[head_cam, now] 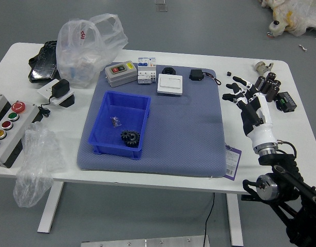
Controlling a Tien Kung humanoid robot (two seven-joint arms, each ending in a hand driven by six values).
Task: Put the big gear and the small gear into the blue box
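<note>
The blue box [92, 135] stands on the left part of the grey-blue mat. Inside, near its front right corner, lie black gear teeth [130, 138]; whether they belong to one gear or two touching gears, I cannot tell. My right hand [234, 91] is above the table beyond the mat's right edge, well to the right of the box, its fingers spread and holding nothing. The left hand is out of view.
A small shiny packet [115, 121] lies in the box. Behind it on the mat stand a grey device [121, 74], a white breaker [146, 70], a white square box [170, 85], a black ring [169, 70] and a black block [196, 74]. Black cylinders [271, 87] stand at right.
</note>
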